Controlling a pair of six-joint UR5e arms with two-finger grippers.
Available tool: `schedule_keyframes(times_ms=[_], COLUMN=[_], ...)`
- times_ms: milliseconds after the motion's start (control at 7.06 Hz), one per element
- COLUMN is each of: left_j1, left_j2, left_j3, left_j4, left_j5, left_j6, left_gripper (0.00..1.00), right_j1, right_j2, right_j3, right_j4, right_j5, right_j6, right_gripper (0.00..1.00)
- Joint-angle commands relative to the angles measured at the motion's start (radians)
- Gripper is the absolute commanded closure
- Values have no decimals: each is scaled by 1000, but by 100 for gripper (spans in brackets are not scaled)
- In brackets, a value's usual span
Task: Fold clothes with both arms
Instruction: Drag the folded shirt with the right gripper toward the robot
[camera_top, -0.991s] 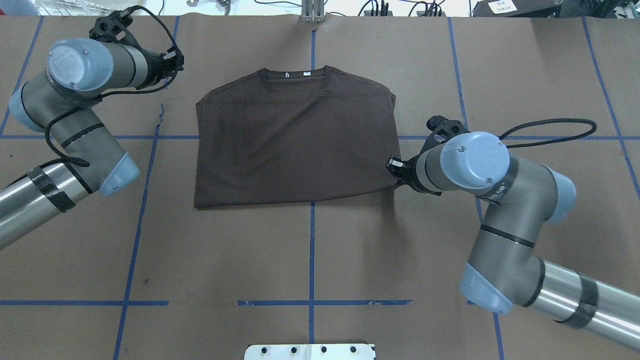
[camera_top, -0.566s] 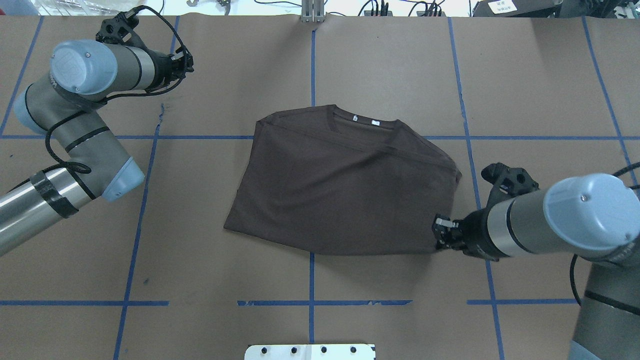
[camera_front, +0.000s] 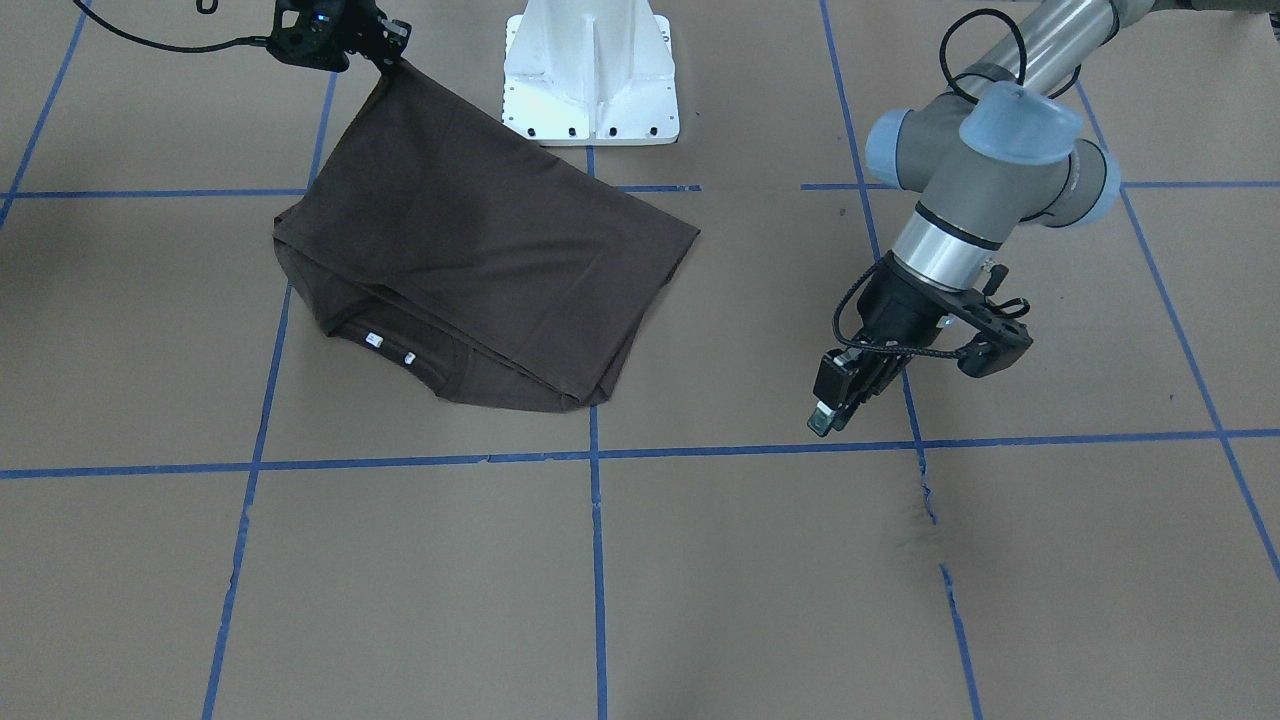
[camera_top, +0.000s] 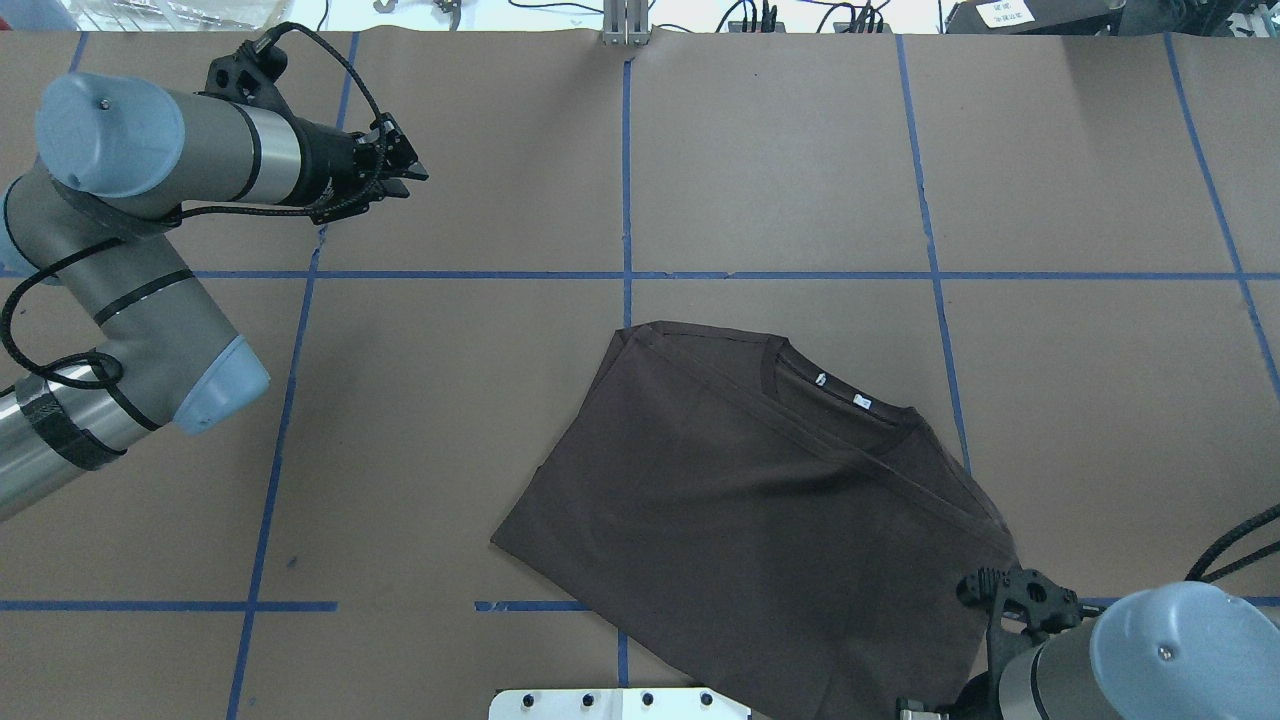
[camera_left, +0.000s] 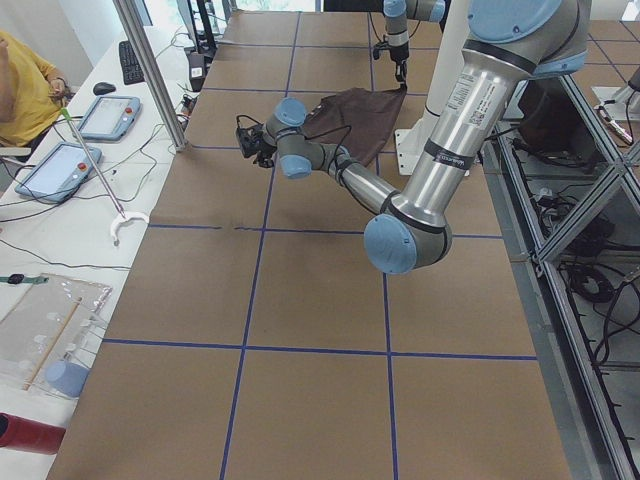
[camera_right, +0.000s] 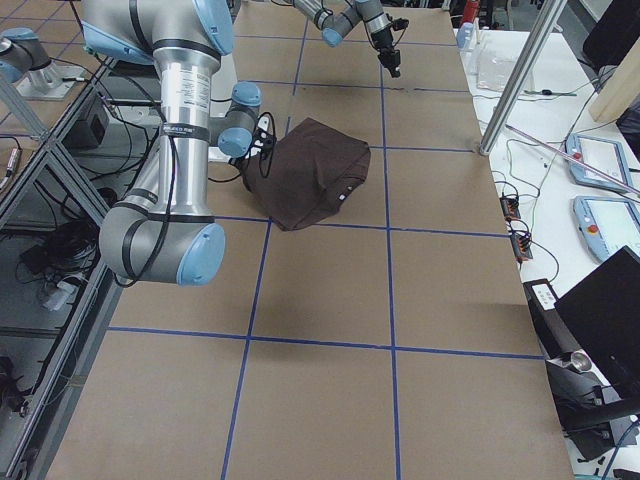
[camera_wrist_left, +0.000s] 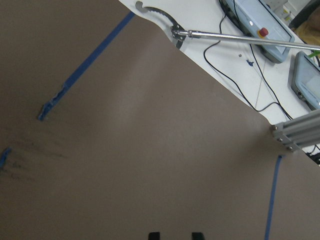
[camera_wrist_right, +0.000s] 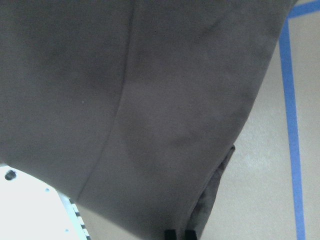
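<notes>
The dark brown T-shirt (camera_top: 760, 500) lies folded and turned askew on the near right of the table. Its collar with the white tags (camera_top: 840, 395) points away from the robot. My right gripper (camera_front: 393, 55) is shut on the shirt's bottom corner and holds it lifted beside the base. It also shows in the overhead view as the right gripper (camera_top: 905, 708). Brown cloth (camera_wrist_right: 125, 100) fills the right wrist view. My left gripper (camera_top: 415, 172) hovers far off at the back left, open by a narrow gap with nothing in it. In the front view the left gripper (camera_front: 822, 422) points down at bare paper.
The white bolted base plate (camera_top: 620, 703) sits at the near edge, touching the shirt's hem. Blue tape lines (camera_top: 625, 180) grid the brown paper. Beyond the far table edge lie tablets (camera_wrist_left: 255, 25) and a hooked rod (camera_wrist_left: 200, 34). A person's sleeve (camera_left: 25, 80) shows there.
The right arm has dragged the shirt by its corner from the back centre toward the base and rightward, turning it askew. The left gripper has reached a little further right.
</notes>
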Motion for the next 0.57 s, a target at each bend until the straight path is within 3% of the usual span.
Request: schedule_keyframes(times_ms=[0,142,425], left_j1=[32,140,279], left_j2=[23,53,130], left_j3=[-74,-141,-251], left_j4=[0,3,61], left_j5=[-149,-136,-82], left_j6=[-65,-173,-287], left_gripper=[46,47,48], right_j1=[-74,-51,123], right_j2=[-27,-20,2], right_j3=[8,10,57], right_j4=[-1,0,0], right_j5=[-9,-9,-5], right_j6=[26,26,26], right_gripper=[0,0,0])
